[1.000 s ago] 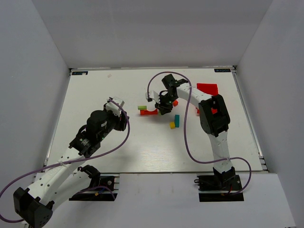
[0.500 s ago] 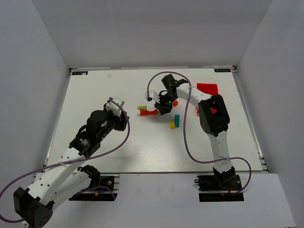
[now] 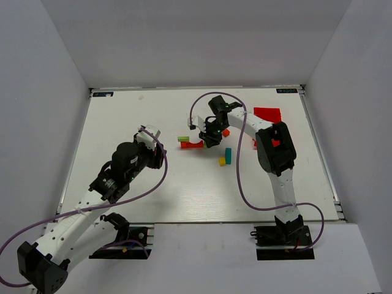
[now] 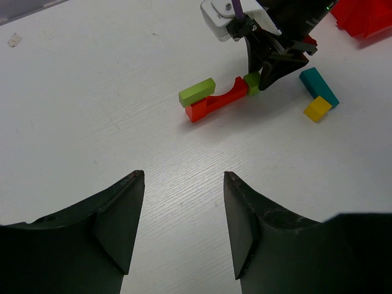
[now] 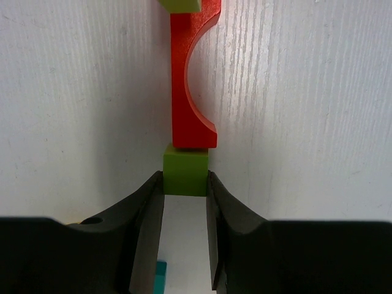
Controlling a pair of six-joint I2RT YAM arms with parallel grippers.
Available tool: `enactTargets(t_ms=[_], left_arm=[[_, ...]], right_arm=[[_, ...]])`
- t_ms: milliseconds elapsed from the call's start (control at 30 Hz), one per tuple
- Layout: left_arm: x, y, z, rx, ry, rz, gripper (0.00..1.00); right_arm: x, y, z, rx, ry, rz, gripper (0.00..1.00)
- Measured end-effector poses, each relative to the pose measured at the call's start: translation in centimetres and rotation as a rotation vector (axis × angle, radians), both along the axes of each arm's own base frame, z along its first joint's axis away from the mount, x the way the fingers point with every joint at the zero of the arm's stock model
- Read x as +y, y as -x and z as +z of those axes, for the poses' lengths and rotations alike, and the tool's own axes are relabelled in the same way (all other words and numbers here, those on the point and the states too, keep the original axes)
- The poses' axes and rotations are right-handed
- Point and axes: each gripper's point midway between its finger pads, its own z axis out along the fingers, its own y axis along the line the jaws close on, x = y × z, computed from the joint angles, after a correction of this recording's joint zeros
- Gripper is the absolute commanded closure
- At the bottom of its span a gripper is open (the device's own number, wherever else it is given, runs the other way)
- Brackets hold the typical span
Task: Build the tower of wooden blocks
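A red arch (image 5: 187,104) lies flat on the white table, with a lime-green bar (image 5: 180,5) at its far end. My right gripper (image 5: 185,180) is shut on a lime-green cube (image 5: 185,170) whose far face touches the arch's near end. In the top view the right gripper (image 3: 208,138) sits just right of the arch (image 3: 195,144) and the green bar (image 3: 183,139). A teal bar (image 3: 228,155) and a yellow cube (image 3: 222,162) lie close by, and an orange piece (image 3: 226,132) lies behind. My left gripper (image 4: 182,177) is open and empty above bare table.
A red plastic bin (image 3: 267,114) stands at the back right, also showing in the left wrist view (image 4: 367,15). The right arm's purple cable loops over the blocks. White walls enclose the table on three sides.
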Motion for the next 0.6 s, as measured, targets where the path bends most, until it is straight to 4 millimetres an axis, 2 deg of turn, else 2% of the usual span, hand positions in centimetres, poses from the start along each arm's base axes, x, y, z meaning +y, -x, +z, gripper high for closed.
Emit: enactTargets(t_ms=[600], left_arm=[[0.00,0.00,0.00,0.000,0.000,0.000,0.35]], right_arm=[[0.13,-0.33,-0.29,-0.003,-0.002,-0.016,0.96]])
